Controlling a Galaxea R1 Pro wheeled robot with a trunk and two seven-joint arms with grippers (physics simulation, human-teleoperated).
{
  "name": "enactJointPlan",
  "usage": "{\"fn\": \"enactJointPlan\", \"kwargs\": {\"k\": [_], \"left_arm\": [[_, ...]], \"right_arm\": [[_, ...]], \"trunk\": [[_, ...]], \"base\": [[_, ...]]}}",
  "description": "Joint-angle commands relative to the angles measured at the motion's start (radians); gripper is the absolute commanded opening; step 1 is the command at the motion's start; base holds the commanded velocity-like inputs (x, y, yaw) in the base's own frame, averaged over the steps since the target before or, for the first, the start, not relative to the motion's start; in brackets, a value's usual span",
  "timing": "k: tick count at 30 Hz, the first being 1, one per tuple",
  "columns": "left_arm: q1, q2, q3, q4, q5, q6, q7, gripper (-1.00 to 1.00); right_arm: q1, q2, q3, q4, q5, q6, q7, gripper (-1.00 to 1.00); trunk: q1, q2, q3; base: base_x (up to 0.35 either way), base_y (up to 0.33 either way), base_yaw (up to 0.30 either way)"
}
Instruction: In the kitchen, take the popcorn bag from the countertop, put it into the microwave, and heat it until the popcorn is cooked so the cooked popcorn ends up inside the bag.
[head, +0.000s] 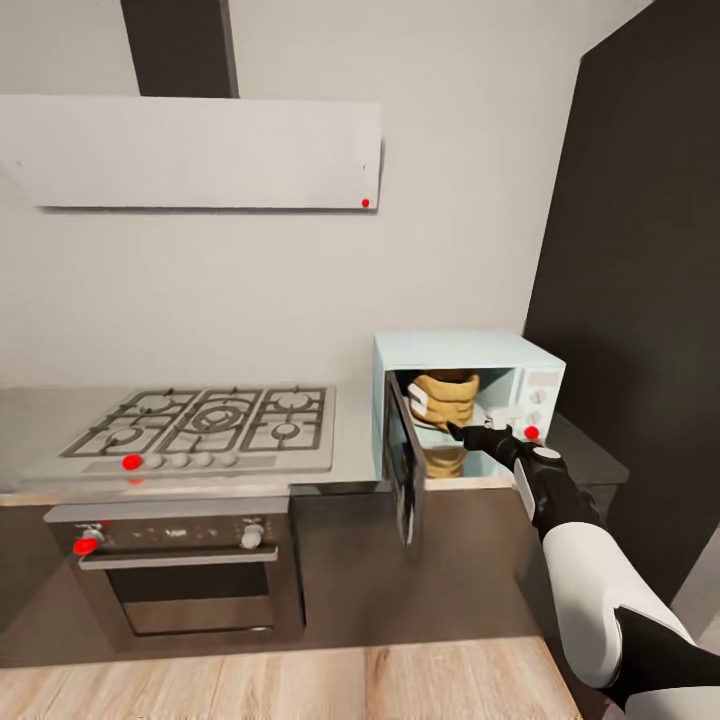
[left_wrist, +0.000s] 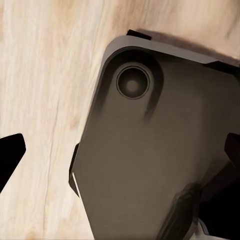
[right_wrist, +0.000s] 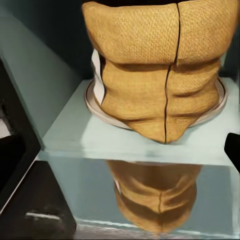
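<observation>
Popcorn bag (head: 445, 398) sitting upright inside the open microwave (head: 468, 400), right of centre; right tool (head: 470, 434) just outside, open or closed — can't tell.

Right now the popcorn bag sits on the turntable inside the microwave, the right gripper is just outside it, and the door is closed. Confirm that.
Not quite: the door is open, swung out toward the robot, as the head view shows. The rest holds: the popcorn bag stands on the turntable inside the microwave, and the right gripper is just outside the opening, holding nothing.
</observation>
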Motion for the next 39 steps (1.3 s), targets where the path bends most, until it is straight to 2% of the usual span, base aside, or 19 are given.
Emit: {"fn": "enactJointPlan", "kwargs": {"k": [1, 9, 13, 14, 15, 21, 23, 25, 26, 29, 30, 31, 32, 33, 34, 35, 36, 37, 39], "left_arm": [[0.000, 0.000, 0.000, 0.000, 0.005, -0.003, 0.002, 1.00], [0.000, 0.000, -0.001, 0.000, 0.005, -0.003, 0.002, 1.00], [0.000, 0.000, 0.000, 0.000, 0.005, -0.003, 0.001, 1.00], [0.000, 0.000, -0.001, 0.000, 0.005, -0.003, 0.001, 1.00], [0.000, -0.001, -0.001, 0.000, 0.005, -0.003, 0.002, 1.00], [0.000, -0.001, -0.001, 0.000, 0.005, -0.003, 0.001, 1.00], [0.000, -0.001, -0.001, 0.000, 0.005, -0.003, 0.001, 1.00], [0.000, -0.001, -0.001, 0.000, 0.005, -0.003, 0.001, 1.00], [0.000, -0.001, -0.001, 0.000, 0.005, -0.003, 0.001, 1.00], [0.000, -0.002, -0.003, 0.000, 0.004, -0.003, 0.001, 1.00], [0.000, -0.002, -0.004, -0.001, 0.004, -0.003, 0.001, 1.00], [0.000, -0.002, -0.004, -0.002, 0.005, -0.003, 0.001, 1.00], [0.000, -0.003, -0.003, -0.002, 0.005, -0.003, 0.001, 1.00], [0.000, -0.004, -0.002, -0.003, 0.005, -0.003, 0.001, 1.00], [0.000, -0.003, -0.002, -0.003, 0.005, -0.003, 0.001, 1.00], [0.000, -0.003, -0.002, -0.003, 0.006, -0.003, 0.001, 1.00], [0.000, -0.002, -0.002, -0.003, 0.006, -0.003, 0.001, 1.00], [0.000, -0.002, -0.001, -0.003, 0.006, -0.003, 0.001, 1.00], [0.000, -0.002, -0.001, -0.003, 0.006, -0.003, 0.001, 1.00]], "right_arm": [[-0.001, 0.001, -0.005, -0.002, 0.005, 0.005, 0.008, 1.00], [-0.001, -0.001, -0.005, -0.002, 0.006, 0.011, 0.008, 1.00], [0.004, -0.031, -0.004, 0.004, 0.005, 0.020, 0.009, 1.00], [0.022, -0.039, -0.004, 0.006, 0.005, 0.027, 0.009, 1.00], [0.050, -0.046, -0.005, 0.007, 0.005, 0.039, 0.009, 1.00], [0.306, -0.154, -0.006, 0.009, 0.002, 0.069, 0.008, 1.00], [0.368, -0.169, -0.007, 0.010, 0.001, 0.070, 0.008, 1.00], [0.427, -0.174, -0.008, 0.028, 0.002, 0.071, 0.003, 1.00], [0.454, -0.175, -0.008, 0.066, 0.002, 0.070, -0.001, 1.00], [0.485, -0.194, -0.006, 0.301, 0.004, 0.059, -0.035, 1.00], [0.488, -0.204, -0.003, 0.399, 0.006, 0.050, -0.058, 1.00], [0.490, -0.212, 0.001, 0.536, 0.008, 0.014, -0.103, 1.00], [0.490, -0.214, 0.003, 0.599, 0.009, -0.011, -0.139, 1.00], [0.491, -0.215, 0.004, 0.630, 0.015, -0.024, -0.166, 1.00], [0.495, -0.214, 0.005, 0.662, 0.049, -0.039, -0.221, 1.00], [0.501, -0.213, 0.005, 0.670, 0.073, -0.043, -0.237, 1.00], [0.517, -0.207, 0.005, 0.679, 0.120, -0.048, -0.255, 1.00], [0.527, -0.203, 0.006, 0.683, 0.150, -0.055, -0.264, 1.00], [0.533, -0.198, 0.006, 0.686, 0.165, -0.062, -0.270, 1.00]], "trunk": [[0.000, -0.001, -0.001], [0.000, -0.001, -0.001], [0.000, -0.001, -0.001], [0.000, -0.001, -0.001], [0.000, -0.001, -0.001], [0.000, -0.001, -0.001], [0.000, -0.001, -0.001], [0.000, -0.001, -0.001], [0.000, -0.001, -0.001], [0.000, -0.001, -0.001], [0.000, -0.001, -0.001], [0.000, -0.001, -0.001], [0.000, -0.001, -0.001], [0.000, -0.001, -0.001], [0.000, -0.001, -0.001], [0.000, -0.001, -0.001], [0.000, -0.001, -0.001], [0.000, -0.001, -0.001], [0.000, -0.001, -0.001]], "base": [[-0.251, 0.000, 0.000], [-0.141, 0.000, 0.000], [-0.004, 0.000, 0.000], [0.000, 0.000, 0.000], [0.000, 0.000, 0.000], [0.000, 0.000, 0.000], [0.000, 0.000, 0.000], [0.000, 0.000, 0.000], [0.000, 0.000, 0.000], [0.000, 0.000, 0.000], [0.000, 0.000, 0.000], [0.000, 0.000, 0.000], [0.000, 0.000, 0.000], [0.000, 0.000, 0.000], [0.000, 0.000, 0.000], [0.000, 0.000, 0.000], [0.000, 0.000, 0.000], [0.000, 0.000, 0.000], [0.000, 0.000, 0.000]]}}
